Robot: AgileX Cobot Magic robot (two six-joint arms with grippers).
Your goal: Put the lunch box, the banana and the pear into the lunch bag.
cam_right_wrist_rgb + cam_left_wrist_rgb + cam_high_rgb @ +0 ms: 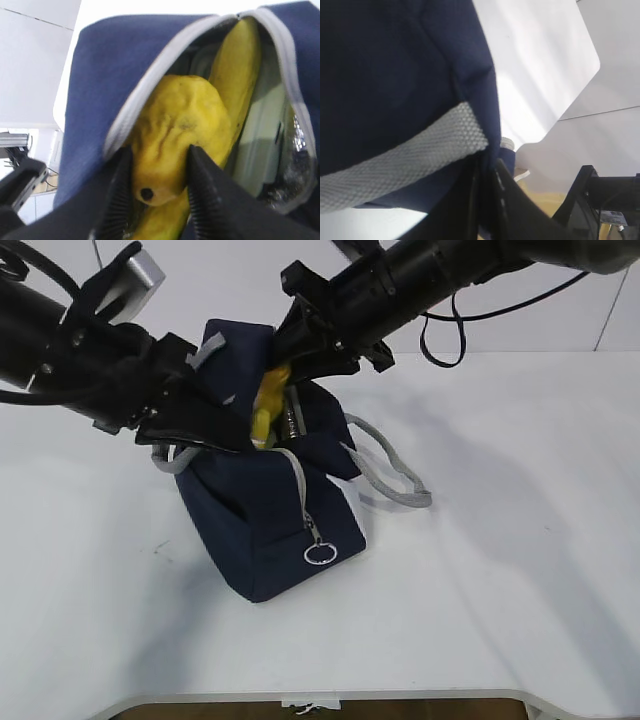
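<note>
With lunch box (262, 125) and banana (240, 75) inside the lunch bag (265, 530), only the pear (175, 135) is left, clamped between the right gripper's (159, 190) half-spread fingers in the mouth, while the left gripper (487, 200) pinches the near-left rim.

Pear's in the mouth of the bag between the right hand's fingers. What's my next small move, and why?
Probably open the right hand a little more and let the pear drop. It already sits inside the lunch bag opening, against the banana, with the lunch box behind. The left hand is clamped on the bag's fabric, holding the mouth open.
</note>
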